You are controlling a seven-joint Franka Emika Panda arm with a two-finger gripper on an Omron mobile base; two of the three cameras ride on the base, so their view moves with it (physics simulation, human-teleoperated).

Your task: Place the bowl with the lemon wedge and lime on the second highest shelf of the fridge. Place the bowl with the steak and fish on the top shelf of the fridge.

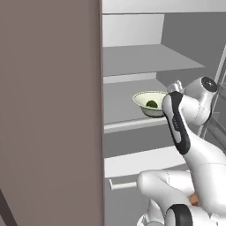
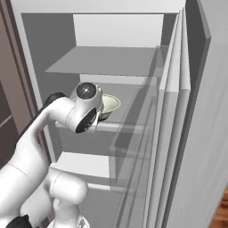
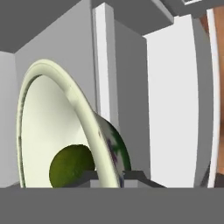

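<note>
Pinching the bowl (image 3: 61, 127) rim, end effector (image 3: 108, 175) closed, lime (image 3: 70, 166) inside, seemingly over the second highest shelf (image 1: 128, 99).

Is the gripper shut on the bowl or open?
Shut on it: in the hand view the fingertips pinch the rim of the bowl, one inside, one outside.

- Looked from behind and left of the arm (image 1: 187, 128), forward into the open fridge (image 1: 132, 31), past a brown cabinet side (image 1: 48, 110) near on the left.
- Looked from behind and right of the arm, forward past the fridge door (image 2: 196, 111) near on the right.
- Shared between both: shelves, arm and bowl (image 1: 150, 102).
- Sat on the hand, rolled sideways, very near the bowl rim and the lime (image 3: 70, 166).
</note>
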